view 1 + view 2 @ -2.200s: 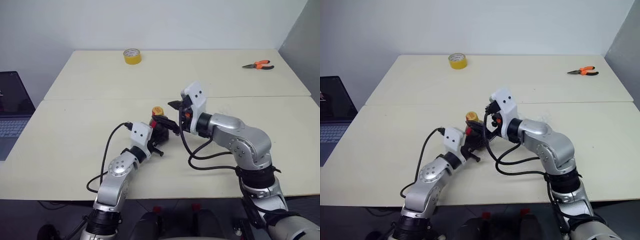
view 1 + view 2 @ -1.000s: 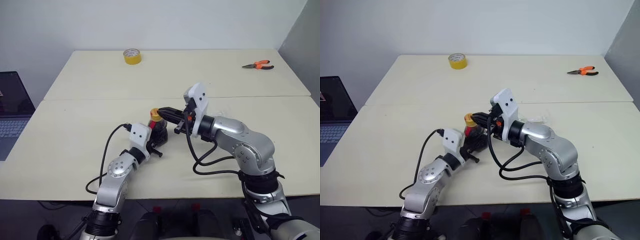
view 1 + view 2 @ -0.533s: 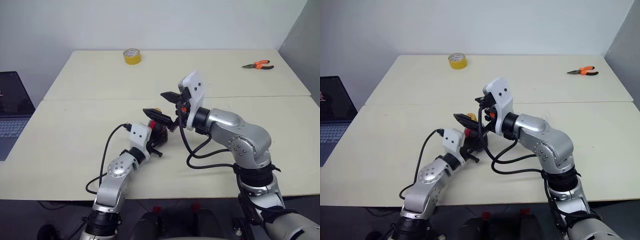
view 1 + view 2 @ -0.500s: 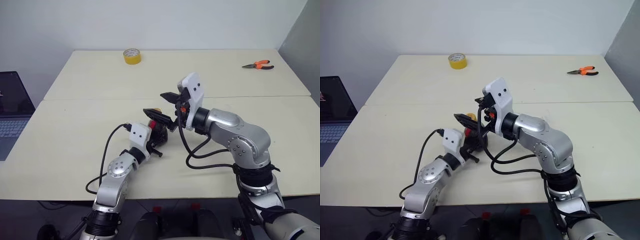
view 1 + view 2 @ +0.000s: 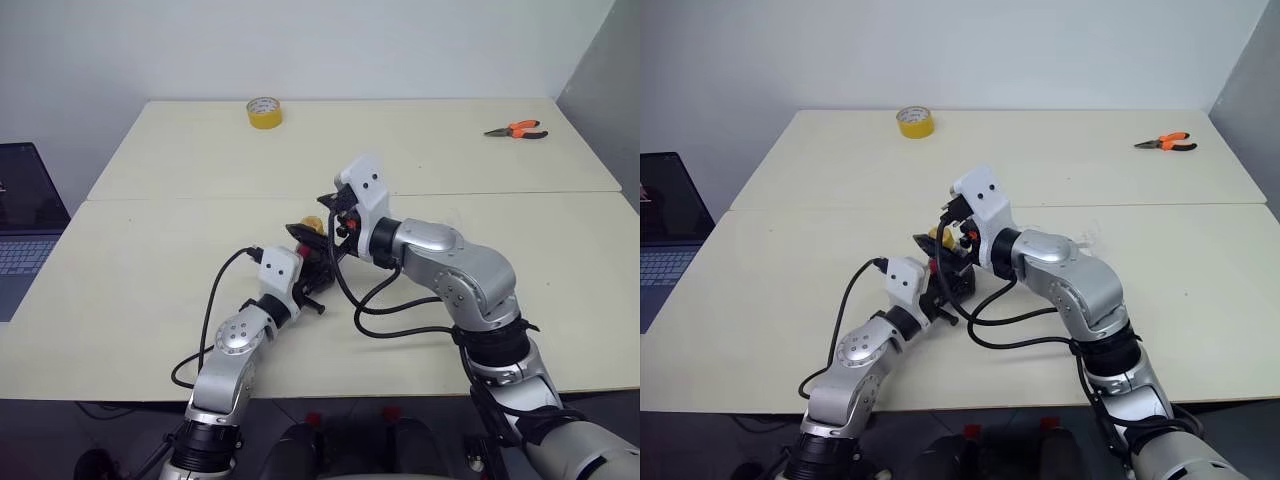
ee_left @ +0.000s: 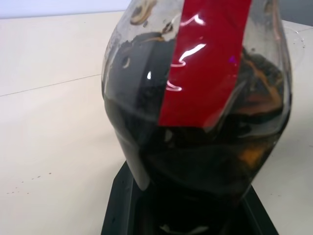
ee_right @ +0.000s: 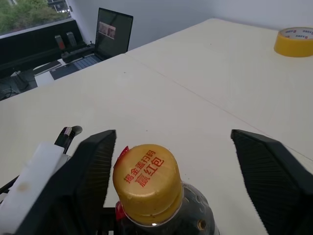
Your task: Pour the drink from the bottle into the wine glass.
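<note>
Standing upright on the cream bench [image 5: 150, 270], small clear plastic bottle [image 6: 195, 122] of dark drink, clenched low by left end effector [image 5: 312, 275]. Flanking its yellow cap [image 7: 146, 182], right end effector [image 7: 176, 161], fingers spread and apart from it, grasping nothing.

A lab or office: bare cream bench [image 5: 150, 260], laptop [image 5: 25, 215], pliers [image 5: 516, 130], tape roll [image 5: 264, 112], plain white walls.
</note>
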`<state>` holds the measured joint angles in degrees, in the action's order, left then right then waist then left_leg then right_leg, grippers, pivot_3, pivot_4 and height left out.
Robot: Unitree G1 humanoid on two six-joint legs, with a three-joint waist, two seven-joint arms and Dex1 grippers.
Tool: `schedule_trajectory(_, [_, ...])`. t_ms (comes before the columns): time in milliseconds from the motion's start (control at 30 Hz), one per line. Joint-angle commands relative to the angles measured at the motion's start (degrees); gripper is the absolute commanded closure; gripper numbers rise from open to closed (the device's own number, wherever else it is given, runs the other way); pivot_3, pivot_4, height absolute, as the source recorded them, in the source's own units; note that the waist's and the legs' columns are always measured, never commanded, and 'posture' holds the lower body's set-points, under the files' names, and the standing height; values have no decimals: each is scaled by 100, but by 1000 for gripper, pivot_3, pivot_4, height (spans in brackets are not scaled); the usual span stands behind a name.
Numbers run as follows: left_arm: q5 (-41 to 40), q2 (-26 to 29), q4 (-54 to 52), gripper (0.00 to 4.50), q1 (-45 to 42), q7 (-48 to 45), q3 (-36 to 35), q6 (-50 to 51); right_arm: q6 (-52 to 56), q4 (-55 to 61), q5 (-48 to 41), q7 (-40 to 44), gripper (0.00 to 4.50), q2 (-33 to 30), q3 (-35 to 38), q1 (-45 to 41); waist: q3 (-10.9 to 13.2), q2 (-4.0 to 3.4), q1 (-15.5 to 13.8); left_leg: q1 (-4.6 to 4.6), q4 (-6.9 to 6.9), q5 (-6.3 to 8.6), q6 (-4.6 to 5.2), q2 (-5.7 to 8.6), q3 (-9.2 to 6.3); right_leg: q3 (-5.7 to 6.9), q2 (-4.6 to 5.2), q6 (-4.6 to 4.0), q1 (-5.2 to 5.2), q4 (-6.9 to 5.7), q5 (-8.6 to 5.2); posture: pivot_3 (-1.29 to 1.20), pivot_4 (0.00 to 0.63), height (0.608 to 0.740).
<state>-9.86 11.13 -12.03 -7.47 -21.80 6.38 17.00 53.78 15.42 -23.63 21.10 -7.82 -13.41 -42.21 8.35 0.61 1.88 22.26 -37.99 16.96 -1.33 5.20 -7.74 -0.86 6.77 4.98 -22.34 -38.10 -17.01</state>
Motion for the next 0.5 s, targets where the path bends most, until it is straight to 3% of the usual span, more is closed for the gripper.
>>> schedule_trajectory(33, [-14,-12,-234,3888,-60,30,-61,-122,-139,161,52,35,1638,32,7,-112,0,0,0,0,0,0,0,0,0,0,0,0,0,0,0,0,150,740])
schedule_trajectory(200, [-18,-4,-220,3888,-69,25,-69,-131,-167,164,78,70,3216,0,2,-79,0,0,0,0,0,0,0,0,0,0,0,0,0,0,0,0,150,740])
schedule_trajectory(333, [-18,2,-208,3888,-78,19,-73,-137,-337,148,49,226,3215,-47,23,-34,0,0,0,0,0,0,0,0,0,0,0,0,0,0,0,0,150,740])
schedule_trajectory(500, [-21,-1,-228,3889,-58,1,-53,-136,-1437,-142,93,1218,3215,-449,-32,68,0,0,0,0,-1,0,0,1,1,0,0,0,2,2,0,0,150,740])
